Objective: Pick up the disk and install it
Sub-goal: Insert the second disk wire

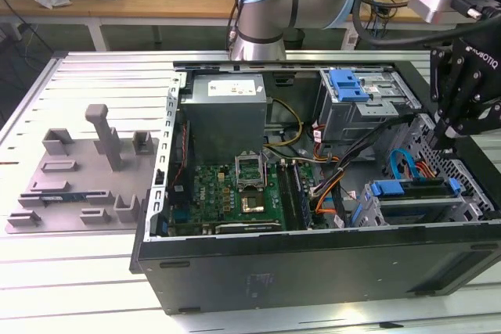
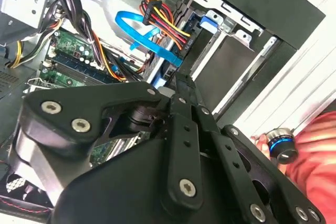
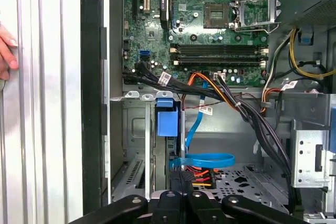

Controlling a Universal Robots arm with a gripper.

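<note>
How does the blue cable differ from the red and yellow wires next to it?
The blue cable is one flat band in one colour; the red and yellow wires are several thin strands. The cable loops wide; the wires stay bunched. Both lie inside the computer case.

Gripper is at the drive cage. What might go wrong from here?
1. The blue cable and the red and yellow wires lie close to the gripper; it may snag them.
2. A person's hand rests on the table beside the case; a wide swing might strike it.
3. The disk appears to sit in the cage; a skewed push could jam it.
</note>
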